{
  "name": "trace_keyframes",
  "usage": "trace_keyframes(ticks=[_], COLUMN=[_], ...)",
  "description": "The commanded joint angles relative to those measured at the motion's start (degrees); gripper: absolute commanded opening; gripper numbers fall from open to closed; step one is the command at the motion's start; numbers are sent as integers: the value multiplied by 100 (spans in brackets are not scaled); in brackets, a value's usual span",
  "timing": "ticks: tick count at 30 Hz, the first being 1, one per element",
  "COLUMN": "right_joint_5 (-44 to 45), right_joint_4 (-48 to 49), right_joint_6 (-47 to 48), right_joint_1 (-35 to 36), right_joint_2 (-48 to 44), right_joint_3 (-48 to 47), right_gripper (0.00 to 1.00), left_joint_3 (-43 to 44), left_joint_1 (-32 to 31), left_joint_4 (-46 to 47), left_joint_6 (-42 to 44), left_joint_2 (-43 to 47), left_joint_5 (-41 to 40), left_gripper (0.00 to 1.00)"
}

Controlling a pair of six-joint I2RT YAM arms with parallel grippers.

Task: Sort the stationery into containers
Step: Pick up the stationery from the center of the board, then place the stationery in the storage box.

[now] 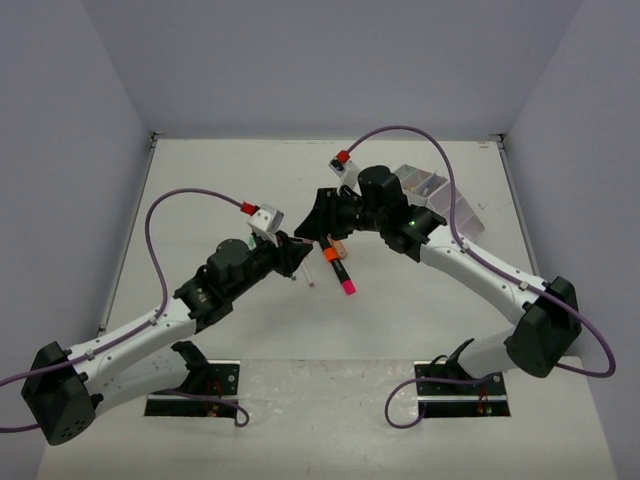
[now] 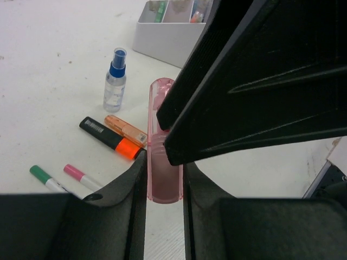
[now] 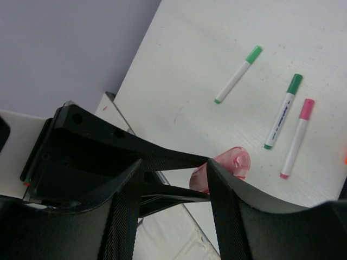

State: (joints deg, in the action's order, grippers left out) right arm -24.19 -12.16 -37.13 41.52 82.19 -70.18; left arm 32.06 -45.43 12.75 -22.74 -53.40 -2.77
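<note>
The left gripper (image 2: 164,169) was pinched on the near end of a pink highlighter (image 2: 161,108), one finger pressed against each side of its barrel. The highlighter's long axis ran straight out from between those fingers, away from the left wrist camera. Its rounded far end pointed toward the white organizer (image 2: 162,40) at the far right of the table (image 1: 220,180).

The right gripper (image 3: 174,165) met it nose to nose near the middle of the table. Its fingers stood apart beside the highlighter's far half, not yet around it.

On the table to the left of the held highlighter stood a small spray bottle (image 2: 115,81) with a blue cap. Nearer lay a black marker (image 2: 105,135) touching an orange highlighter (image 2: 126,129), both slanted. Closer in lay a green-capped pen (image 2: 46,177) and a pink-capped pen (image 2: 81,176).
</note>
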Motion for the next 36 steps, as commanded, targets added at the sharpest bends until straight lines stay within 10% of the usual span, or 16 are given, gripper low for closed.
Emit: trace_keyframes(ticks=[1,12,21,30,34,36], right_joint_5=[1254,1937,691,-516,-273,309], right_joint_4=[-373,-766,-507,184,138,-256], right_joint_6=[146,259,102,-200,-127,76], right_joint_1=[25,23,23,14,-282,-744], right_joint_2=[-240,-469,-115,65,-10,-6], right_joint_3=[-247,-328,-339,-233,-202,-364], right_gripper=[52,52,48,0,0,0], left_joint_3=[33,46,-71,-69,175,349], left_joint_1=[-10,-1,-6,-10,-3,-10], left_joint_4=[332,253,466,502,-137,-561], left_joint_6=[223,200,179,105,-29,-136], left_joint_2=[216,215,473,447,394,368], left_joint_5=[63,-22,42,-27,-572,-994], left_gripper=[0,0,0,0,88,100])
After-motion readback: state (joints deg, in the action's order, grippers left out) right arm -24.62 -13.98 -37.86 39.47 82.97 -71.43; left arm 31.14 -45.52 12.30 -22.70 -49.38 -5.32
